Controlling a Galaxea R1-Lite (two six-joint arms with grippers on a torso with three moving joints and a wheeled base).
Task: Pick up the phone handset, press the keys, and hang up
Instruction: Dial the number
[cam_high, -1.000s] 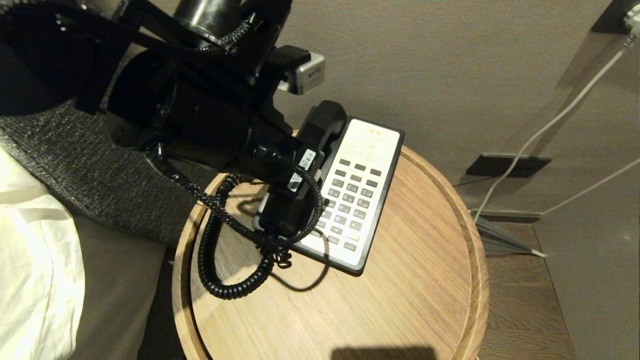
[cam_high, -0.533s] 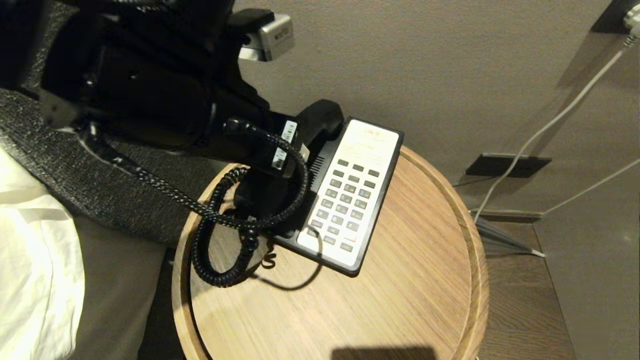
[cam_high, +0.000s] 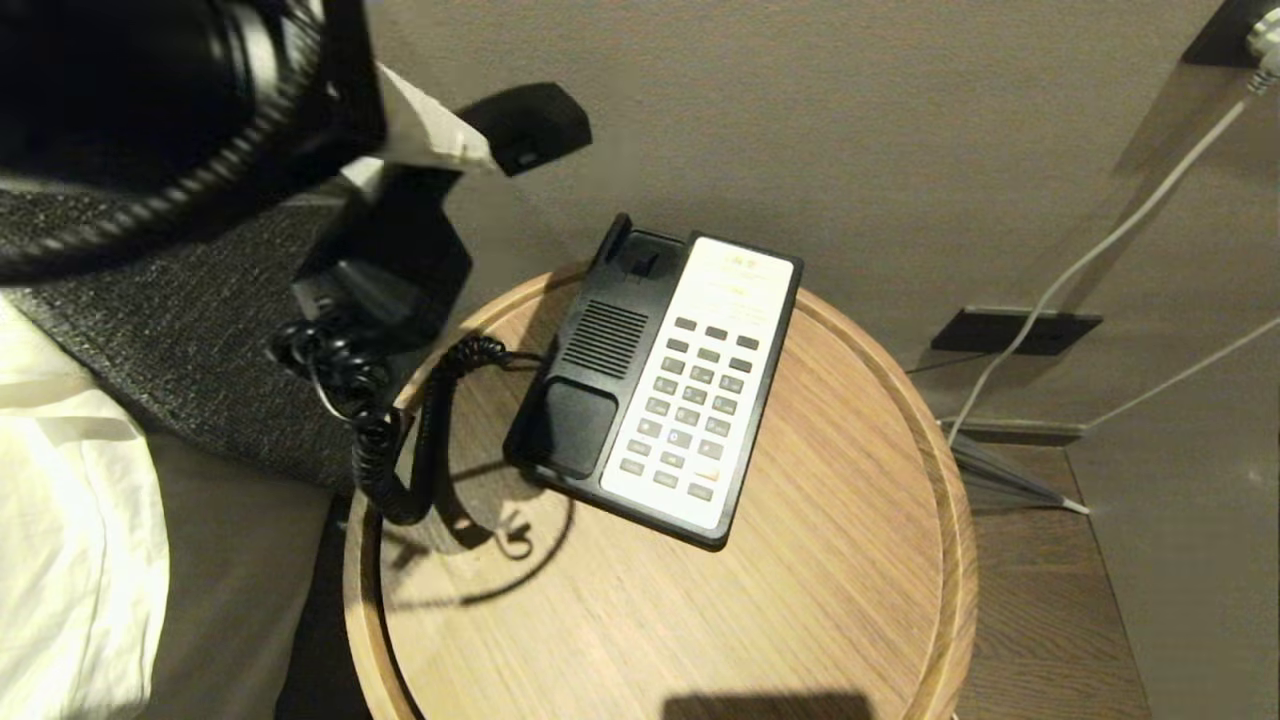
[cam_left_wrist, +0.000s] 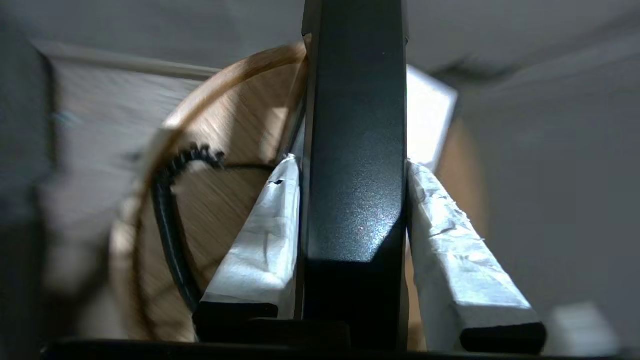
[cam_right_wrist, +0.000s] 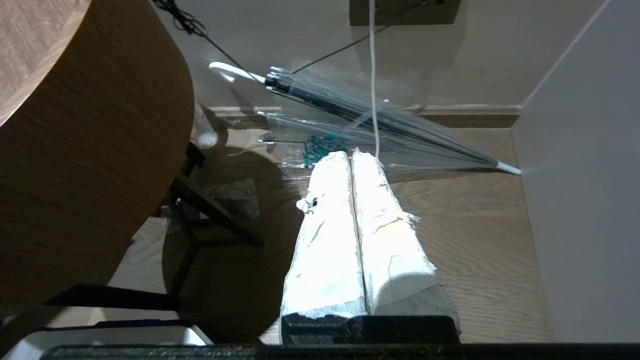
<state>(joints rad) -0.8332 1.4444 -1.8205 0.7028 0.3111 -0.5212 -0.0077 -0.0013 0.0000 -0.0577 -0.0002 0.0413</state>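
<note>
Dim warm light, hard shadows, wrist-view blur

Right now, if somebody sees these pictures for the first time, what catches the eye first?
The phone handset stands out: the left gripper clamps it between white-wrapped fingers, lifted off to the left of the table. On the round wooden table the phone base lies with its cradle empty and its grey keys exposed, the coiled cord hanging over the table's edge.

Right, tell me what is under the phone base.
The phone base sits on the round wooden table. Whatever lies directly beneath it is covered. Its cradle is bare, with the coiled cord trailing off the table's edge.
</note>
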